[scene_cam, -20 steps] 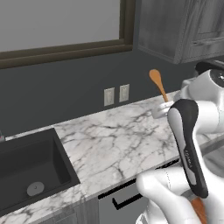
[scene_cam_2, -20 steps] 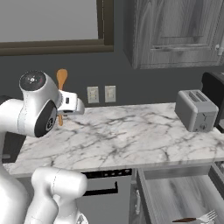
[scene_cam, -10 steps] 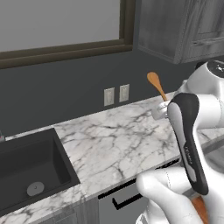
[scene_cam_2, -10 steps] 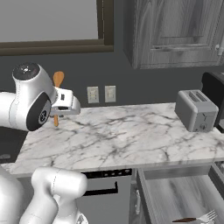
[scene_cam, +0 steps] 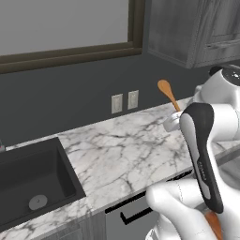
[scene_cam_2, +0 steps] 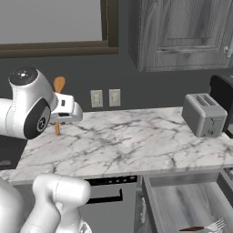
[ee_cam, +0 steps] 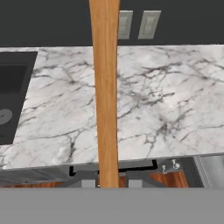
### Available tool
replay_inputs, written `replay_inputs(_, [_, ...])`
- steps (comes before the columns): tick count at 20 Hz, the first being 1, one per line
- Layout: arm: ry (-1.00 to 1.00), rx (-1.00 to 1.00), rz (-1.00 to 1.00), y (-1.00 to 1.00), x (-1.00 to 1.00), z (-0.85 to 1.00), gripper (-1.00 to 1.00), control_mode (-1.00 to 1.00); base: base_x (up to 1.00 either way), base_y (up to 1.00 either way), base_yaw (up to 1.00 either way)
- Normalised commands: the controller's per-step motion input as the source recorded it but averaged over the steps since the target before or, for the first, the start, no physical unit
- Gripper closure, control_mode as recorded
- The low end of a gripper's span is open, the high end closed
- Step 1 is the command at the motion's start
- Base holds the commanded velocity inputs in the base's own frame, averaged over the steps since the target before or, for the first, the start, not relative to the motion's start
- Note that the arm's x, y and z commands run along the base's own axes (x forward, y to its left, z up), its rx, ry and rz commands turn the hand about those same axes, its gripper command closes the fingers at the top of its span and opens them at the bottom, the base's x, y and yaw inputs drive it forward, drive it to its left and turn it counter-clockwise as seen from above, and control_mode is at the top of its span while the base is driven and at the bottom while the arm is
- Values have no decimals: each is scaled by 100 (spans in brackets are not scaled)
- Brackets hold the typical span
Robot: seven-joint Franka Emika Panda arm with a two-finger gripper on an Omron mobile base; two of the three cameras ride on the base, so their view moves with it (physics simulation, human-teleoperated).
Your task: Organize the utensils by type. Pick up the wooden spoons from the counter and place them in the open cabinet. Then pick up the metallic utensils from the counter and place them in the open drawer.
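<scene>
Your gripper (ee_cam: 107, 183) is clenched on a wooden spoon (ee_cam: 105, 87) whose handle runs straight up the middle of the hand view above the counter (ee_cam: 166, 96), while the wall cabinet (scene_cam_2: 182, 32) sits upper right in the right base view.

Pincer (ee_cam: 111, 183) clamped, arm raised.

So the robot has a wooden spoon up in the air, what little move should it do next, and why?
Probably back away from the counter and swing the wooden spoon toward the wall cabinet. The pincer is shut on its handle, and the spoon is held above the counter, not yet on any shelf. Wooden spoons belong in the cabinet, while the drawer is for the metal pieces.
</scene>
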Motion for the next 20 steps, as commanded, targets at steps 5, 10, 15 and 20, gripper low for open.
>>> replay_inputs(5, [0,0,0,0,0,0,100,-100,0,0,0])
replay_inputs(10, [2,0,0,0,-1,0,100,100,-5,0,0])
replay_inputs(15, [0,0,0,0,0,0,100,100,-81,7,6])
replay_inputs(20, [0,0,0,0,0,0,100,100,-81,41,21])
